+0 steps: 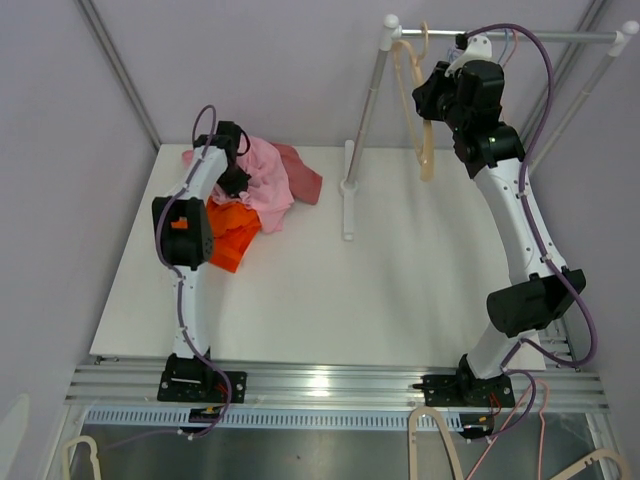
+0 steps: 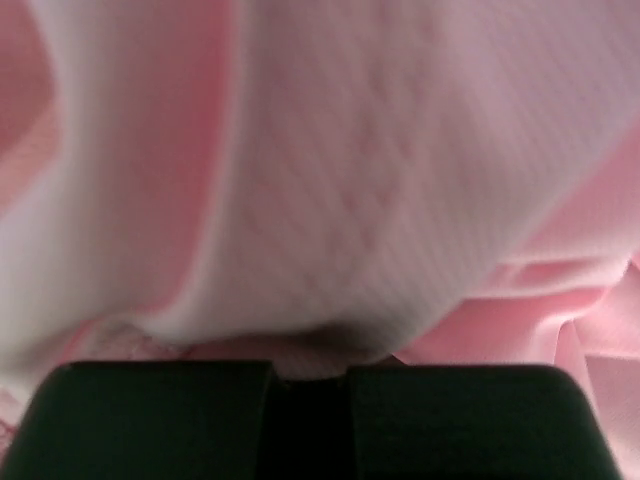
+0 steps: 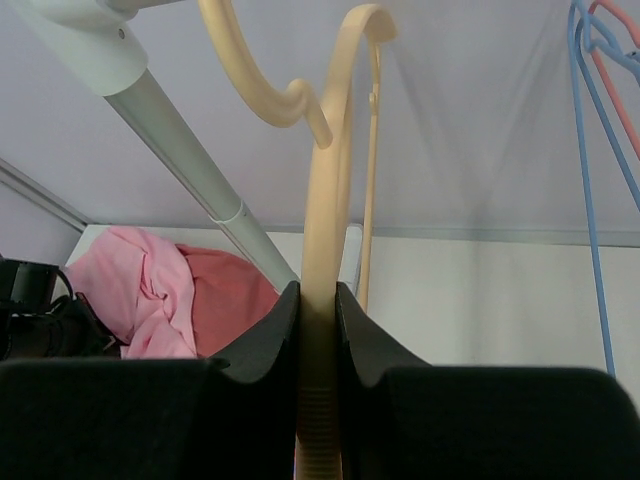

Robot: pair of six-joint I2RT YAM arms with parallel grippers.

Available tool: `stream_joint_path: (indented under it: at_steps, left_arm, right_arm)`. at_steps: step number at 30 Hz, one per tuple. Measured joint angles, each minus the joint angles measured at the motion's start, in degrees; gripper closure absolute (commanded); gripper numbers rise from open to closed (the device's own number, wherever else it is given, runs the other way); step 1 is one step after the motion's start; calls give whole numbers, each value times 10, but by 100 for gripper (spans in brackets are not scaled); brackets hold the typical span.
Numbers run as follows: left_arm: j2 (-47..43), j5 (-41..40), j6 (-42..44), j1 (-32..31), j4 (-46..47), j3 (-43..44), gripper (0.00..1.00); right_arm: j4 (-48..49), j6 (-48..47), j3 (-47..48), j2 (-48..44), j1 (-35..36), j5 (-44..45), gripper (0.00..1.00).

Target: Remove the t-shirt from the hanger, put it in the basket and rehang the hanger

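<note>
The right hand (image 3: 317, 310) was raised at the rail (image 3: 150, 95), its two black fingers (image 3: 265, 335) pressed tight on either side of the cream hanger (image 3: 328, 190), whose stem ran straight up between them to the hook above. The hanger was bare. The pink t-shirt (image 1: 262, 178) lay well off to that hand's left, heaped on the desk (image 1: 400, 300) around the left hand (image 1: 234, 165). From the left wrist, blurred pink cloth (image 2: 330, 180) filled nearly everything above the left hand, bunched right at the narrow gap between its two nearly closed halves; the fingertips themselves were hidden. An orange garment (image 1: 232, 242) lay just beneath that hand's arm
</note>
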Motion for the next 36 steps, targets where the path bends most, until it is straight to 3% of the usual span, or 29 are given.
stream_joint_path:
  at_steps: [3,5,7,9,12,14,16,17,18,25,27,29,31,33,36]
  left_arm:
    - [-6,6,-28,10,-39,-2,99]
    - [-23,5,-35,14,-44,-28,83]
    - [-49,3,-40,15,-47,-59,58]
    - [-83,-3,-45,15,-45,-96,53]
    - [-125,-17,-47,15,-66,-117,35]
    - [-144,-27,-48,15,-82,-111,32]
    - [-154,-37,-48,15,-97,-94,13]
    - [-157,-42,-47,14,-103,-83,13]
    - [-160,-47,-47,12,-108,-75,2]
    - [-211,-70,-47,-2,-130,-46,1]
    - [-236,-76,-45,-6,-131,-46,1]
    - [-265,-84,-39,-10,-131,-46,1]
    - [-296,-95,-19,-15,-127,-46,1]
    - [-328,-111,1,-20,-123,-46,0]
    - [-386,-132,32,-30,-98,-58,1]
  right_arm:
    - [-1,0,-2,-2,0,1,100]
    - [-2,0,-1,-2,0,2,97]
    - [-5,-1,2,-2,0,2,95]
    - [-14,-1,10,0,0,3,94]
    - [-34,-2,37,12,-1,3,94]
    - [-46,-2,54,23,-2,3,94]
    - [-55,-2,70,33,-3,3,94]
    - [-62,-2,79,39,-3,4,93]
    - [-73,-2,93,47,-4,5,89]
    - [-107,-5,146,74,-4,7,64]
    - [-108,-5,150,74,-5,9,52]
    - [-110,-6,154,74,-5,11,51]
    - [-112,-6,161,74,-5,13,42]
    - [-115,-7,170,74,-5,16,20]
    - [-116,-15,184,73,-5,28,1]
